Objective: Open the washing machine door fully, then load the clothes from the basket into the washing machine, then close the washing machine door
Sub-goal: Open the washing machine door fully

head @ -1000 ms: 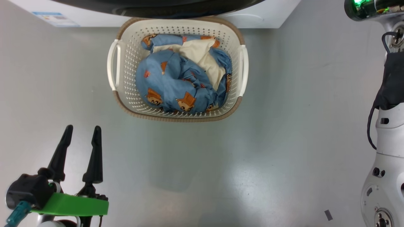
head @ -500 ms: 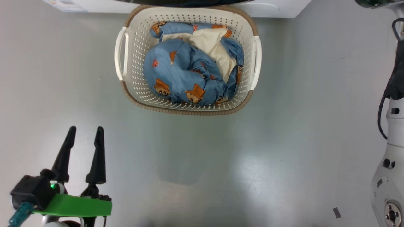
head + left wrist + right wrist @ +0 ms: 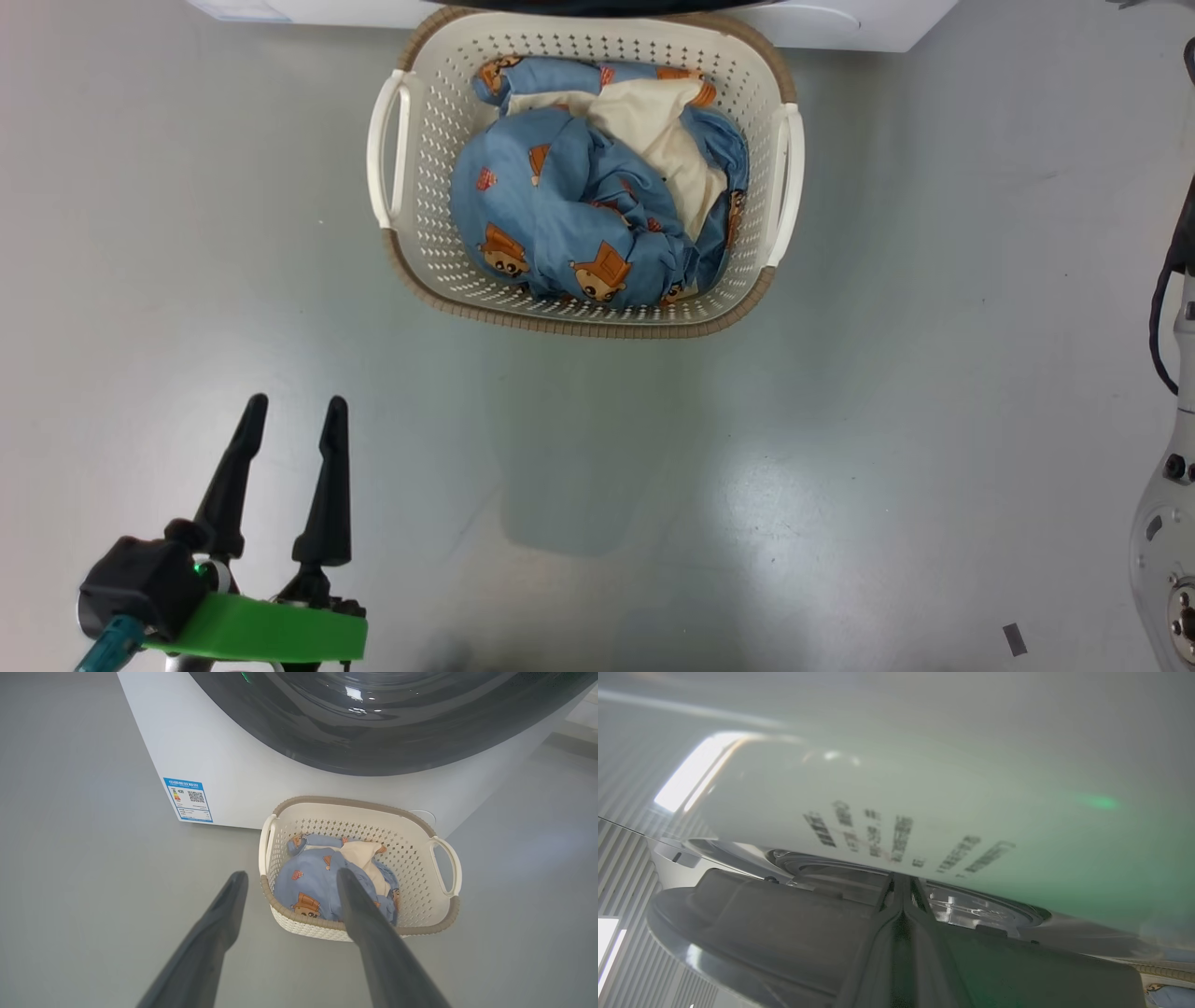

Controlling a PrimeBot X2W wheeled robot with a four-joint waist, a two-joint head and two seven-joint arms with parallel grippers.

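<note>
The cream basket (image 3: 439, 261) stands on the grey floor against the base of the white washing machine (image 3: 840, 28). Inside it lie the clothes (image 3: 560, 215), blue bear-print fabric around a cream piece. My left gripper (image 3: 295, 403) hangs open and empty over the floor, well short of the basket and to its left. The left wrist view shows the basket (image 3: 350, 802), the clothes (image 3: 313, 882) and the glossy black washing machine door (image 3: 373, 728) beyond that gripper (image 3: 292, 873). My right gripper (image 3: 903, 879) is shut, its tips at the seam between the dark door (image 3: 761, 933) and the white front (image 3: 901, 802).
My pale right forearm (image 3: 1167, 532) runs up the right edge of the head view. A blue label (image 3: 188, 799) marks the machine's lower front corner. A small dark strip (image 3: 1013, 639) lies on the floor at the lower right. Open grey floor surrounds the basket.
The head view has shifted, so the basket and left gripper now sit further right in it, and the right forearm has slid toward the right edge. Both grippers keep their states.
</note>
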